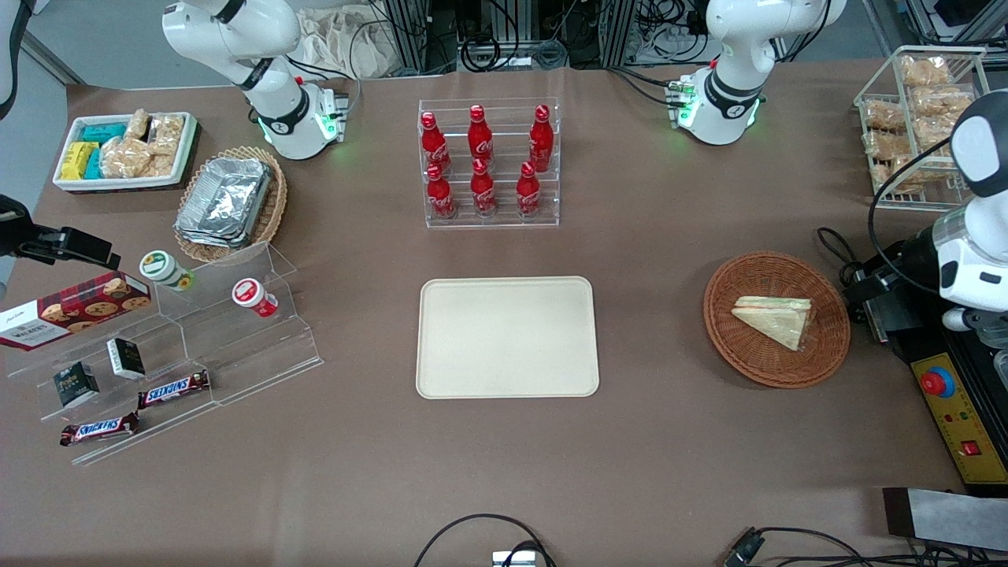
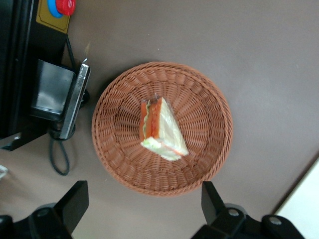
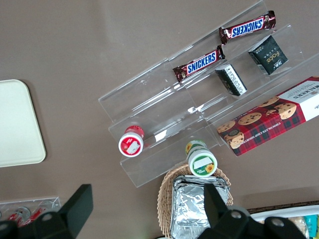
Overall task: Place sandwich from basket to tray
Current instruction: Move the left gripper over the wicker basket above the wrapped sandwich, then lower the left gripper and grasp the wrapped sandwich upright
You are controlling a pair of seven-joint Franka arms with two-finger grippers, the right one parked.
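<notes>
My gripper [image 2: 144,209] hangs above the table with its two dark fingers [image 2: 75,201] spread wide and nothing between them; the gap is much narrower than the basket [image 2: 124,164] below me; in the front view the gripper itself is partly seen, at the end of my white arm [image 1: 972,236] just right of the basket. The sandwich [image 2: 162,130] lies in the middle of that round, reddish-brown wicker basket; it is a small triangular wedge lying flat, pale bread on its broad face, with orange-red and green layers showing along its cut edge; a clear wrap seems to cover it. The basket [image 1: 827,346] sits on the brown table [image 1: 646,441], well apart from the tray [image 1: 508,339], which is a flat cream rectangle with rounded corners and a low rim, bare on top; the sandwich [image 1: 776,319] points its narrow tip toward the tray. Just beside the basket, toward my end, stands a black box with a cable [image 2: 57,149].
</notes>
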